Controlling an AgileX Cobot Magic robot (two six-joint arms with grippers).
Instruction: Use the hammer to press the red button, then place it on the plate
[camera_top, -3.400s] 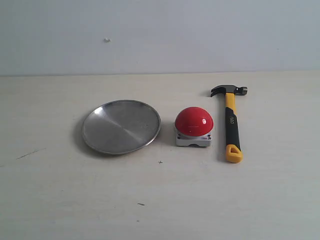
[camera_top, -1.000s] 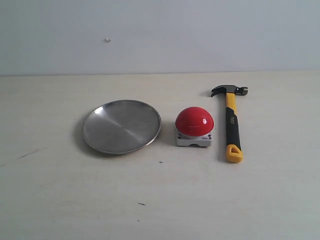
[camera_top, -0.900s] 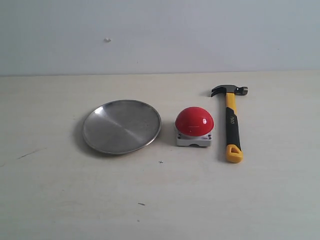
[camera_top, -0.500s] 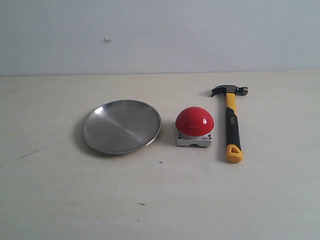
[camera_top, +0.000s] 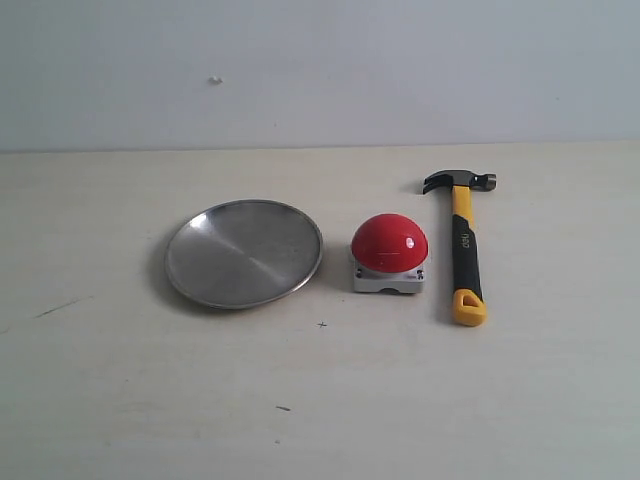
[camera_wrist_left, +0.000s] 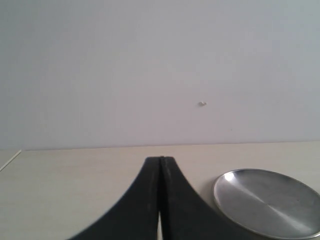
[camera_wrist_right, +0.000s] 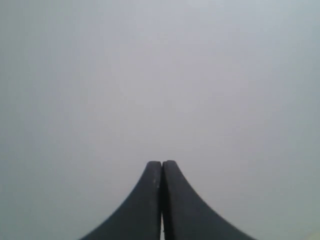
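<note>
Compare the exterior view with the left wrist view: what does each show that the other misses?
Only the exterior view shows the red button and the hammer, which lies flat beside it with its head toward the wall. Neither arm appears there. Only the left wrist view shows the left end effector, its two dark fingers closed together with nothing between them. Both views share the plate, which has nothing on it, the pale table, the wall, and a small speck on that wall.
</note>
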